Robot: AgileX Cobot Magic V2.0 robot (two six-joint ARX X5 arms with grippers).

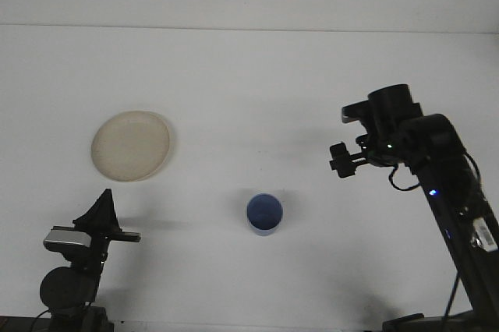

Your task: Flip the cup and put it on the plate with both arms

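Note:
The blue cup stands upright on the white table, mouth up, a little right of centre near the front, and nothing touches it. The cream plate lies flat to its upper left, with nothing on it. My right gripper hangs in the air well to the right of the cup and higher; it is open and holds nothing. My left gripper rests low at the front left, below the plate, pointing away from me.
The white table stretches back to a pale wall. The right arm rises from the bottom right corner along the right edge. The left arm's base sits at the bottom left.

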